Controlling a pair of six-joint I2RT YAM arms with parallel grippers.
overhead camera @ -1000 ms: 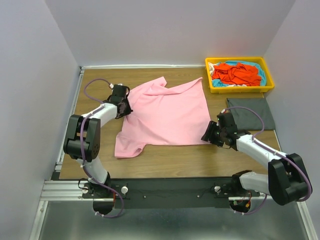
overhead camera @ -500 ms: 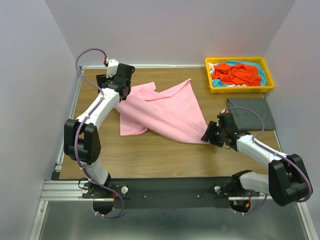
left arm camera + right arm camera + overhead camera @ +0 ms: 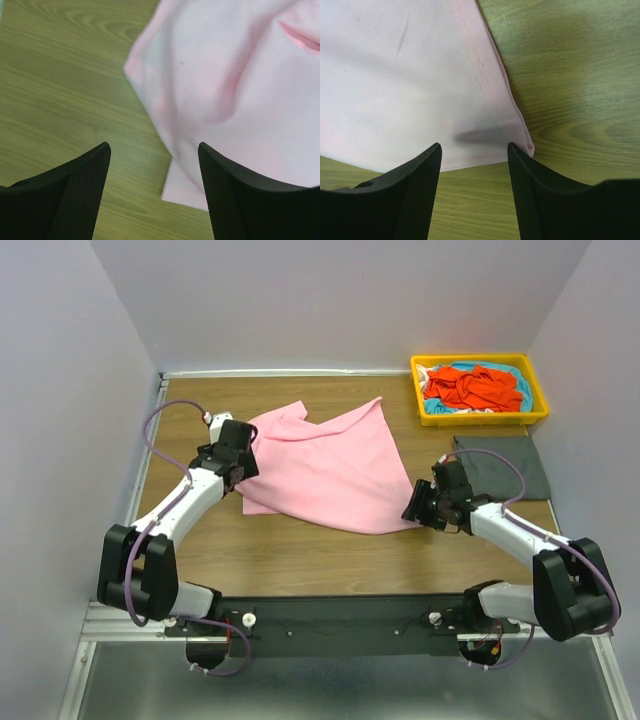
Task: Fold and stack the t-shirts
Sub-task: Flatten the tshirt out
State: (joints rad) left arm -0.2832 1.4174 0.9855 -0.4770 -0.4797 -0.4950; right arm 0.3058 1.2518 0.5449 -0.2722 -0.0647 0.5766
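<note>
The pink t-shirt (image 3: 320, 465) lies half-folded on the wood, to the left of the yellow tray (image 3: 478, 419). The left gripper (image 3: 152, 150) has its jaws spread and empty, with the shirt's left edge just ahead. The right gripper (image 3: 474, 147) has its jaws spread too, over the hemmed near right corner, not pinching it.

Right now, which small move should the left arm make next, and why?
Probably lower the left gripper and close it on the left edge of the pink t-shirt. That gripper is open and empty, the edge lies right below it, and the shirt is rumpled, one side folded over. The right gripper, also open, hovers over the near right corner.
</note>
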